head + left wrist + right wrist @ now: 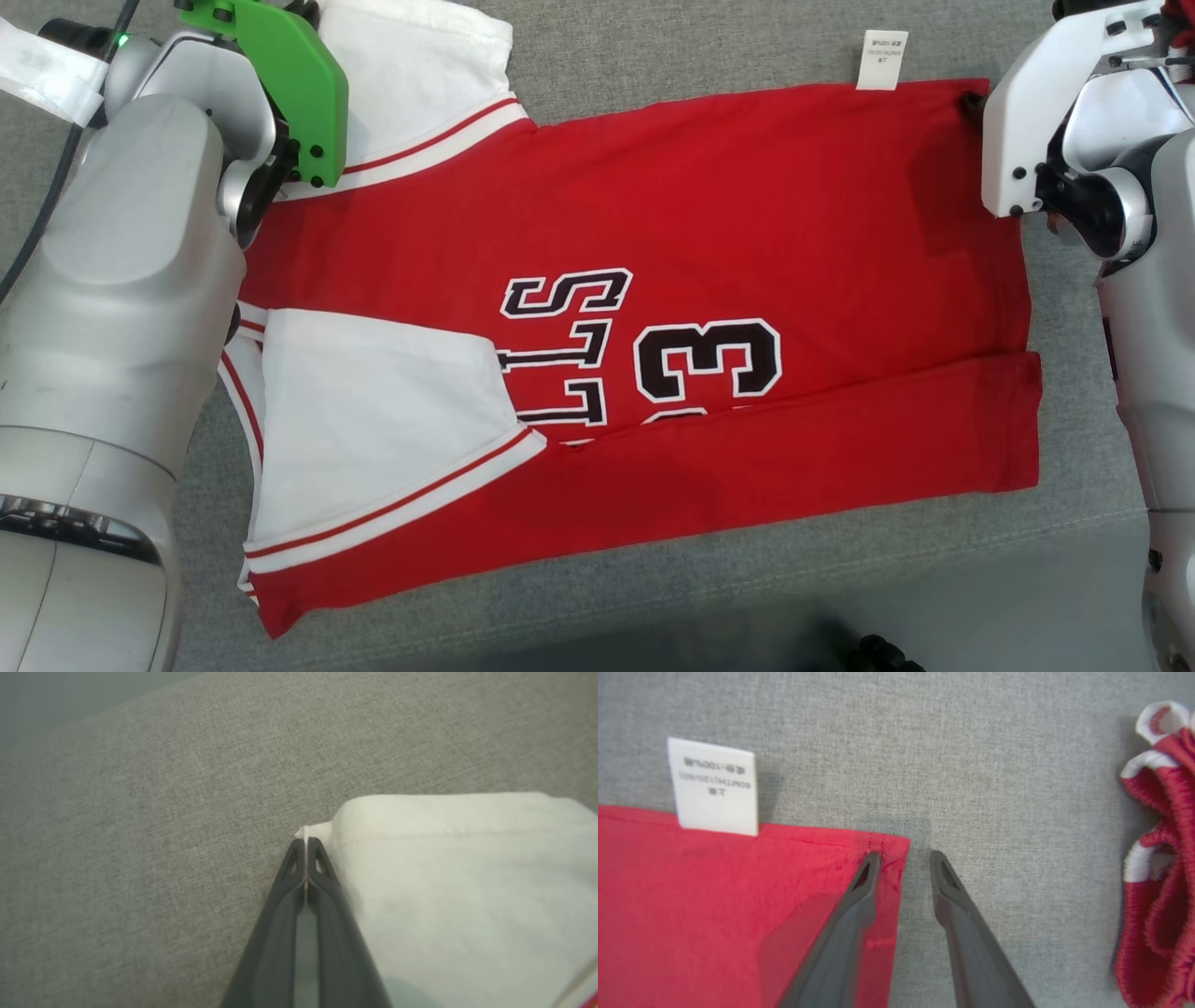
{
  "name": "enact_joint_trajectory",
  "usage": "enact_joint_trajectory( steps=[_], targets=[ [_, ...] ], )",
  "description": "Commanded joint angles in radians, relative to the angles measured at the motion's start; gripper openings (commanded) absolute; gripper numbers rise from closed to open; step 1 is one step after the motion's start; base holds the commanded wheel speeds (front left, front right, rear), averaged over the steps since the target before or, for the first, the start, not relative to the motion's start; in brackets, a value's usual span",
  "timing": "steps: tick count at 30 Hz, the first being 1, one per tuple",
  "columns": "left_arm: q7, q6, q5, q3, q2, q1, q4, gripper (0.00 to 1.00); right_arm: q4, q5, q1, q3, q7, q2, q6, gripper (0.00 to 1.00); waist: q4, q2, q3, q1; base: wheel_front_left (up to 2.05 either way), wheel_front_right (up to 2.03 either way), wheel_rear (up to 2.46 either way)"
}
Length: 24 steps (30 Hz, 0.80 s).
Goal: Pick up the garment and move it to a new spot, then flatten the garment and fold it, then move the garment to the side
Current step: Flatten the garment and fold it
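Nearest in the head view, the red jersey (747,233) with white sleeves and black lettering lies flat on the grey fabric-covered worktop (653,56), its near edge folded over. At its far side, the left wrist view shows the left hand (306,842) pinched tight on a white sleeve corner. The right wrist view shows the right hand (903,858), jaws narrowly apart, straddling the hem corner near a white rectangular label (714,786); a crumpled red-and-white cloth (1157,858) lies well apart.
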Motion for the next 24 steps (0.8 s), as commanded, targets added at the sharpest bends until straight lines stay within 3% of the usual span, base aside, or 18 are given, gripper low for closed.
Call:
enact_joint_trajectory(
  steps=[1,7,10,24],
  targets=[
    [0.013,-0.005,-0.007,-0.016,-0.001,0.033,0.034,0.0,0.006,0.014,0.019,0.01,0.01,-0.009,-0.001,0.45,0.004,0.0,0.003,0.0,0.0,0.0,0.0],
    [0.005,-0.004,-0.023,-0.03,-0.002,0.028,0.046,0.0,0.016,0.026,0.015,0.025,0.014,-0.028,-0.001,0.27,0.012,0.0,0.007,0.0,0.0,0.0,0.0],
    [-0.004,-0.004,-0.032,-0.035,-0.001,0.023,0.052,0.0,0.023,0.03,0.019,0.023,0.005,-0.033,-0.001,0.0,0.016,0.0,0.008,0.0,0.0,0.0,0.0],
    [-0.183,0.048,-0.065,0.014,-0.002,-0.014,0.034,0.0,0.003,0.082,0.071,-0.008,-0.163,-0.039,-0.001,0.0,0.043,0.0,-0.013,0.0,0.0,0.0,0.0]
  ],
)
